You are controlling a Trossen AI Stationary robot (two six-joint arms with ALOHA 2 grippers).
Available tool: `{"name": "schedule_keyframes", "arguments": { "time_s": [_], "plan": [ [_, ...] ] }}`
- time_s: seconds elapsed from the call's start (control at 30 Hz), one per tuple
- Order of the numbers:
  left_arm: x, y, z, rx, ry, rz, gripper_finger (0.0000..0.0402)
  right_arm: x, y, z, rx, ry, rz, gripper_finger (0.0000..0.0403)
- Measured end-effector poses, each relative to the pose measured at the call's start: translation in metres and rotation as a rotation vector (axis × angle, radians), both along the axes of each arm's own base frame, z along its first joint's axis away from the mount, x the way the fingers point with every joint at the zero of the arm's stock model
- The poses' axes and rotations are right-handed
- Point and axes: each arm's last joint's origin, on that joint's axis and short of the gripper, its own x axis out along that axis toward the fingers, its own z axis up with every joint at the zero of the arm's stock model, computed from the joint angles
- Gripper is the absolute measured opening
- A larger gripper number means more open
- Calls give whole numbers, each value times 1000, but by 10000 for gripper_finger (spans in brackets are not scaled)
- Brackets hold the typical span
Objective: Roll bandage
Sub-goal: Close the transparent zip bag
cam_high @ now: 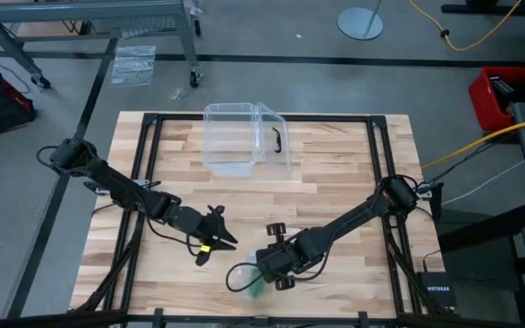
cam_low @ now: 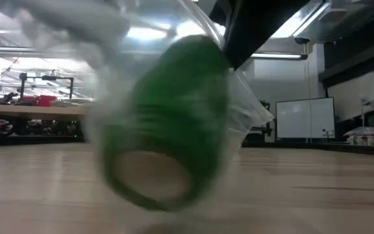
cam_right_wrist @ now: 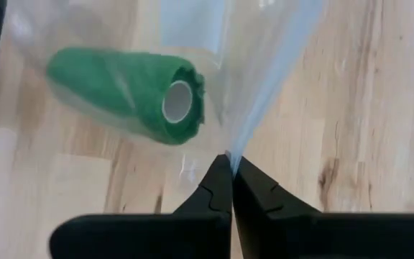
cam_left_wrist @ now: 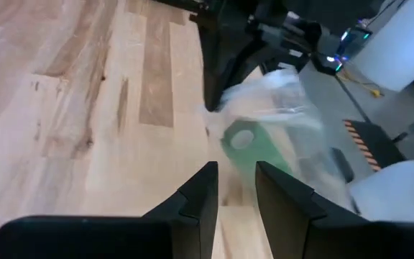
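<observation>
Right wrist view: right hand (cam_right_wrist: 230, 162) pinched on clear wrapper (cam_right_wrist: 264, 72) around bandage (cam_right_wrist: 121, 90).

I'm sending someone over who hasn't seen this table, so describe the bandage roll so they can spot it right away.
On the wooden table, look at the near edge, where the right gripper is pinched shut on a crinkly clear plastic wrapper. Inside that wrapper sits the bandage, a stubby green cloth cylinder with a pale hollow core. It is the only green thing there; the clear plastic box stands at the far side.

Overhead, table-level (very close) and both wrist cameras share the bandage (cam_right_wrist: 124, 93).
</observation>
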Motion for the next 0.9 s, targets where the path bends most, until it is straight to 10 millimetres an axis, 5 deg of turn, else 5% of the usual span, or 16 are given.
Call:
{"name": "schedule_keyframes", "arguments": {
  "time_s": [0.63,0.9],
  "plan": [
    [4,-5,16,-153,-132,10,86,-6,-3,-1,-35,66,0,1],
    [4,-4,16,-137,-137,57,86,-4,-6,23,-71,59,-17,1]
  ]
}}
